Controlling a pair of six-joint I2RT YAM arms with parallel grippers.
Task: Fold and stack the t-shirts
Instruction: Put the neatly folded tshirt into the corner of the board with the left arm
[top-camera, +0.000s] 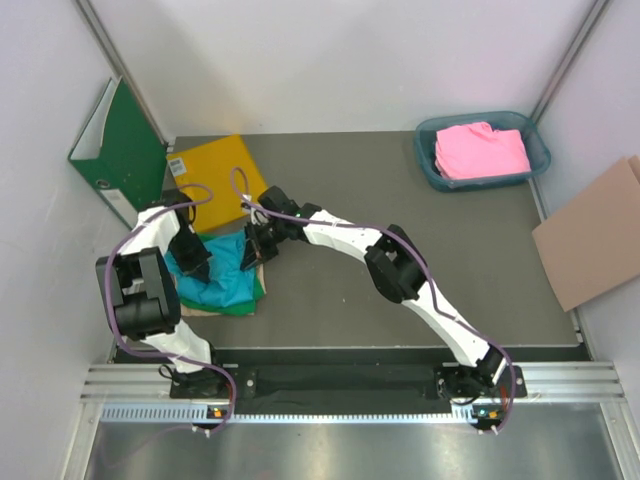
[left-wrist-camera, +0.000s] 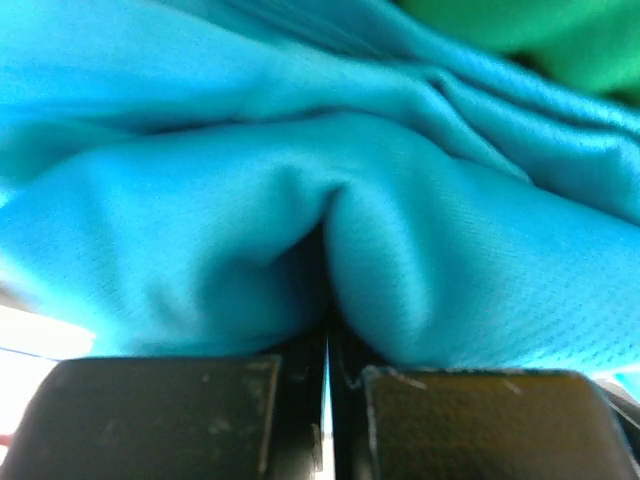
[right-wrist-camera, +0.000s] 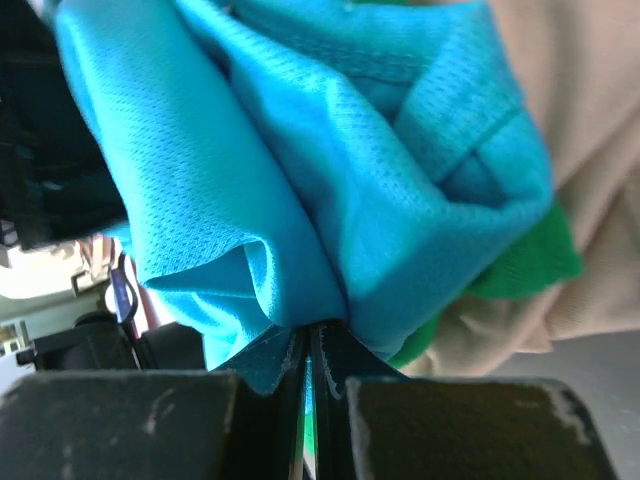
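Tabletop (top-camera: 400, 320): three t-shirts (top-camera: 482, 150); two pincers (left-wrist-camera: 326, 345) (right-wrist-camera: 308, 340) clamp turquoise one (top-camera: 222, 268).

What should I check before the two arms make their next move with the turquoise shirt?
1. The left gripper pinches the turquoise shirt: ok, jaws shut on a fold.
2. The right gripper pinches the same shirt: ok.
3. The green shirt underneath is free of both pinches: cannot tell; green shows near the right jaws.
4. The turquoise shirt lies flat: not ok, bunched.
5. The pink shirt is on the stack: not ok, it lies in the blue bin.
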